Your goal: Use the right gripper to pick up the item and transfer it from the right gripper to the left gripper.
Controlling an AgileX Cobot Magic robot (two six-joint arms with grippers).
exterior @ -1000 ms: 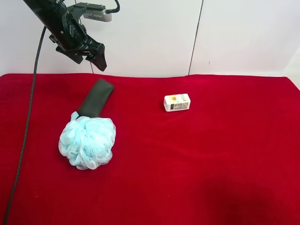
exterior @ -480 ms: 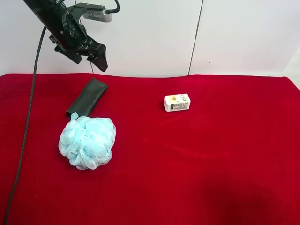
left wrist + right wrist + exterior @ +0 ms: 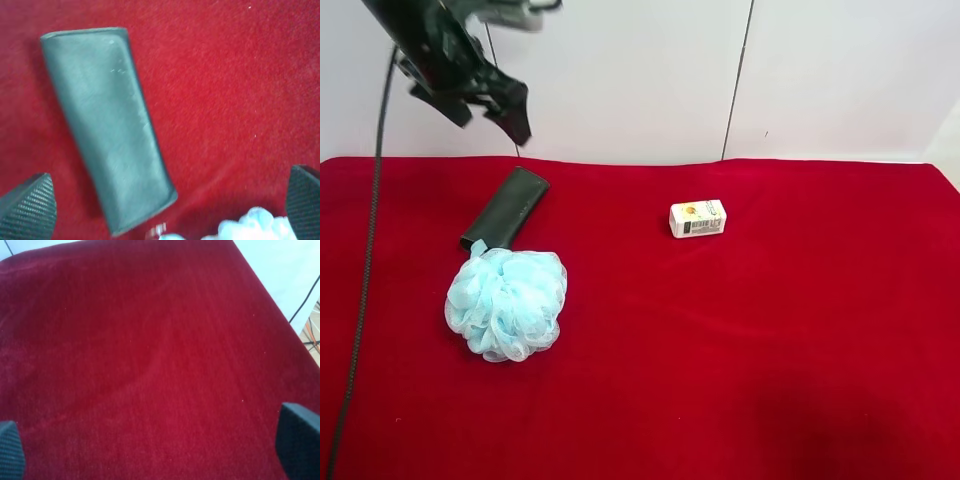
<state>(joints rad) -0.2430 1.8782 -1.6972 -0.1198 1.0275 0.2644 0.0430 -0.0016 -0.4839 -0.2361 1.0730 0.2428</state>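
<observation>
The left gripper [image 3: 170,207] hangs above the flat-lying item [image 3: 107,125], jaws wide and empty; right gripper [image 3: 152,450] likewise wide.

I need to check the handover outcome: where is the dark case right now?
The dark case lies flat on the red cloth at the exterior high view's left, its near end beside the blue pouf; the open left gripper hangs above it.

Item [image 3: 107,125] matt, smooth, perhaps leather; cloth [image 3: 770,330] red, napped; pouf [image 3: 506,303] mesh; tool pads [image 3: 30,210] ribbed.
</observation>
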